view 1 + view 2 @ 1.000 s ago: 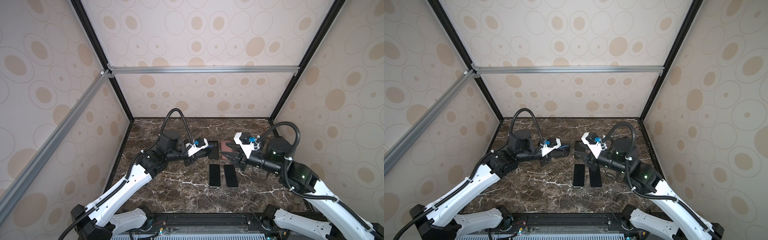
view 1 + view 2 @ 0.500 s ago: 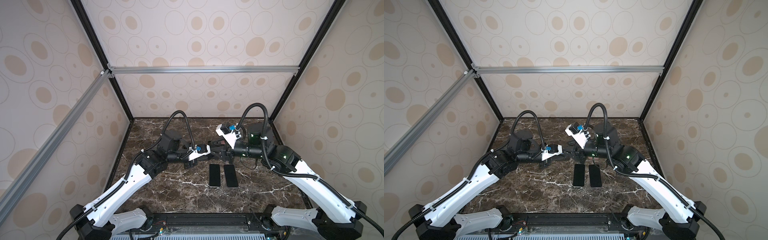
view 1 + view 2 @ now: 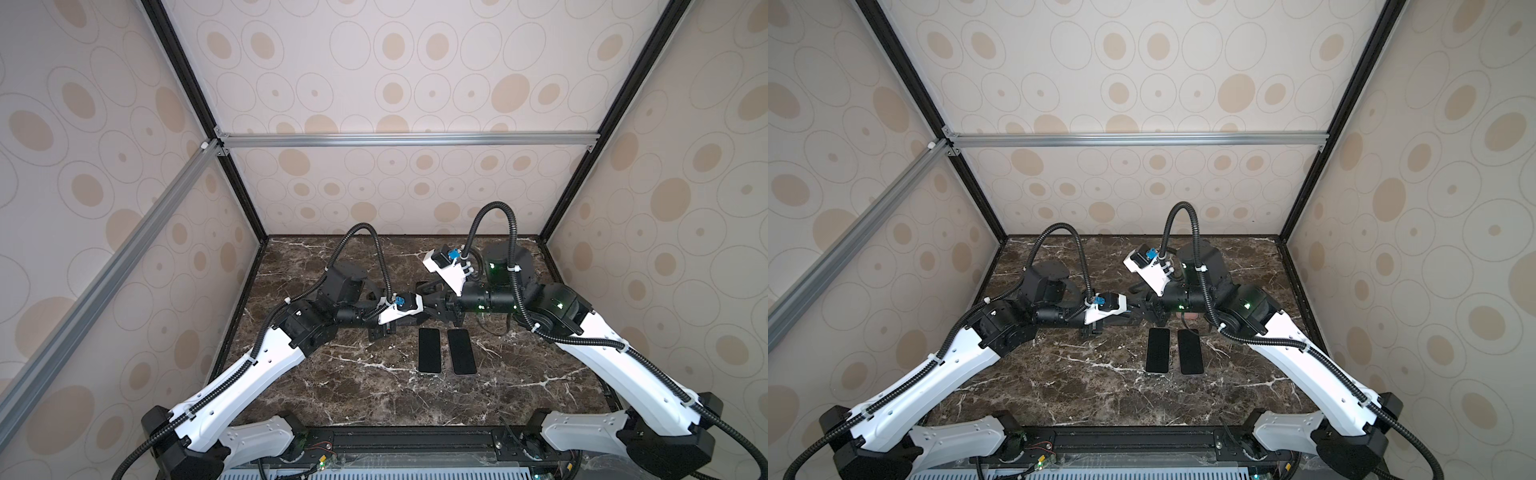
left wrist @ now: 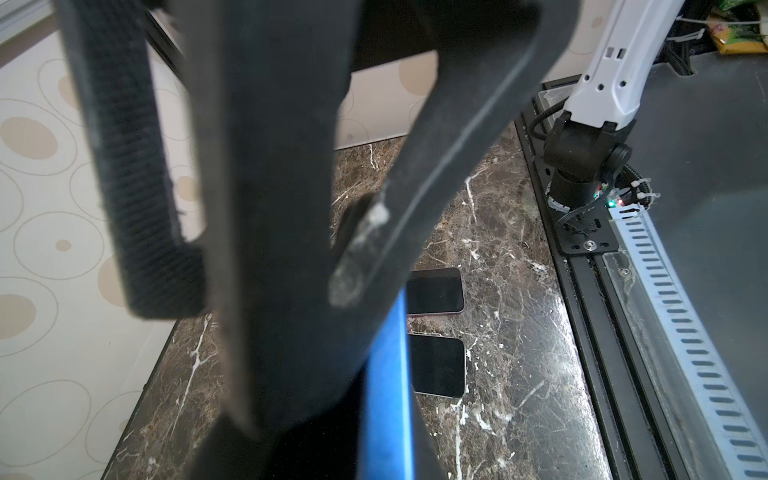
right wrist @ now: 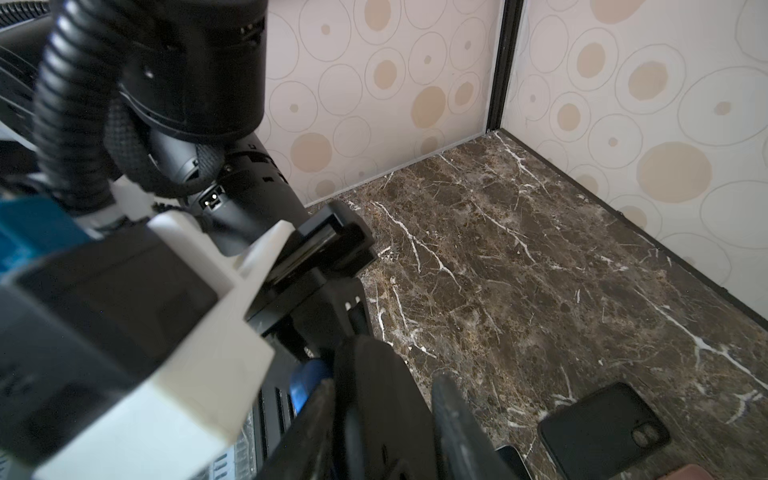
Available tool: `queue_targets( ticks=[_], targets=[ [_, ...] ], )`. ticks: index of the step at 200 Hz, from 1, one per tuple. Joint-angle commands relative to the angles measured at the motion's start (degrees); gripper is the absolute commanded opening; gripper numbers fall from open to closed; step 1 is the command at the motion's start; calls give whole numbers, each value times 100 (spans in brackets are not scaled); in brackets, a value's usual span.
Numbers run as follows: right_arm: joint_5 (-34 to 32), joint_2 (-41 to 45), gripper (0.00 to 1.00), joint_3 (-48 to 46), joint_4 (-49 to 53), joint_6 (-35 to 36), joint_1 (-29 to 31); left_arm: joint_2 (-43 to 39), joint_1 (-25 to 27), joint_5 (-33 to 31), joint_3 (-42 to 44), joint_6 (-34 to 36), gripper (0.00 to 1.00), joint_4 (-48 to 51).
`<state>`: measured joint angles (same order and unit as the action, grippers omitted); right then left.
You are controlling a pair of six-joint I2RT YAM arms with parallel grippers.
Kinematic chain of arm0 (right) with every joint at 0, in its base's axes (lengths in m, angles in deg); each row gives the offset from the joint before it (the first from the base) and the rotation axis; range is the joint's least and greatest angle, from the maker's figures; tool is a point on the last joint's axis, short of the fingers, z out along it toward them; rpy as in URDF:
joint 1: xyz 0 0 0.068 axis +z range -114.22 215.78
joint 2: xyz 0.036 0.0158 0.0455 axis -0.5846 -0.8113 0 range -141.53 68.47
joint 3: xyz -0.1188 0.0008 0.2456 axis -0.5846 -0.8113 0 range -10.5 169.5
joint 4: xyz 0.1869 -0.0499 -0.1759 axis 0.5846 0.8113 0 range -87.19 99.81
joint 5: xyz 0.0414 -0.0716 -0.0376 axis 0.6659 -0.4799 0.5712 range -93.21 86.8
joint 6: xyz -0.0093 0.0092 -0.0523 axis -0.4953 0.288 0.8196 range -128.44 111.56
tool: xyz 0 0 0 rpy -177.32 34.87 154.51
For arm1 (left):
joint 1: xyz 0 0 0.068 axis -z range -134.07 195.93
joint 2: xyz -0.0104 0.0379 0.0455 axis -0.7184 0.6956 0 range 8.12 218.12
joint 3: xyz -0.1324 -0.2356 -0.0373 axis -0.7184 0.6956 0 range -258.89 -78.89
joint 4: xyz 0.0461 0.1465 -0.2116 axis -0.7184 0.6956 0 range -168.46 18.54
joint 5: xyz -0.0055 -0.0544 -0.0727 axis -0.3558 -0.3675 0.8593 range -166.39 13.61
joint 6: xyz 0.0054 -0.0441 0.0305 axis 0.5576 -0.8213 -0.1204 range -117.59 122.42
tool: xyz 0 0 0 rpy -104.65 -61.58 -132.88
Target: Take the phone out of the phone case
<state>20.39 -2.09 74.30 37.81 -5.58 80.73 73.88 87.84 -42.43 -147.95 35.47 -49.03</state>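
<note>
The phone in its phone case shows only as a blurred black slab with a blue edge [image 4: 384, 365], held above the table's middle. I cannot tell which part is phone and which is case. My left gripper [image 3: 417, 312] is shut on it. My right gripper [image 3: 432, 306] faces the left one from the right, and its fingers straddle the slab's other end [image 5: 376, 409]. In the left wrist view one ribbed pad [image 4: 137, 187] stands apart from the slab and the other finger [image 4: 449, 158] lies across it. Both grippers meet at the centre in both top views.
Two bare black phones [image 3: 429, 350] [image 3: 461, 351] lie side by side on the marble table [image 3: 353, 395], just in front of the grippers. An empty black case [image 5: 602, 432] and a pinkish-brown flat thing [image 3: 1190, 315] lie behind them, under the right arm.
The right arm swung up and left from beside the two phones until its gripper met the left gripper. Its jaws have narrowed a little. The left gripper dipped slightly, still holding the slab.
</note>
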Motion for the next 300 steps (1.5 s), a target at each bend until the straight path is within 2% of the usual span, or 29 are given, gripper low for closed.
queue_targets(
  ticks=[1, 48, 80, 124, 140, 163, 187, 204, 230, 266, 300],
  targets=[
    [-92, -179, 39, 271, 422, 115, 18, -53, 86, 176, -402, 282, 0, -146],
    [-20, -313, 33, 387, 716, 115, 2, -146, 95, -62, -312, 221, 0, -339],
    [83, -406, 25, 483, 882, 67, -57, -206, 92, -161, -244, 191, 0, -460],
    [211, -453, 12, 454, 799, -108, -283, -246, 92, 23, -218, 151, 0, -437],
    [502, -491, 7, 251, 521, -328, -603, -264, 92, 306, -189, 120, 0, -422],
    [1093, -505, 0, -240, -262, -1050, -1269, -315, 103, 552, -140, 56, 0, -402],
    [1158, -337, 0, -798, -1100, -1696, -1650, -494, 113, 687, 55, -96, 0, -551],
    [934, -183, 0, -1110, -1417, -1895, -1731, -651, 114, 767, 214, -246, 0, -710],
    [447, 170, 0, -1604, -1722, -2069, -1831, -909, 106, 655, 585, -706, 0, -1098],
    [-336, 927, 0, -2410, -2090, -2145, -1833, -911, 4, 158, 992, -2064, 0, -1485],
    [-535, 1588, 0, -3193, -2506, -2469, -1836, -508, -404, 487, 1193, -2997, 0, -1252]
  ],
)
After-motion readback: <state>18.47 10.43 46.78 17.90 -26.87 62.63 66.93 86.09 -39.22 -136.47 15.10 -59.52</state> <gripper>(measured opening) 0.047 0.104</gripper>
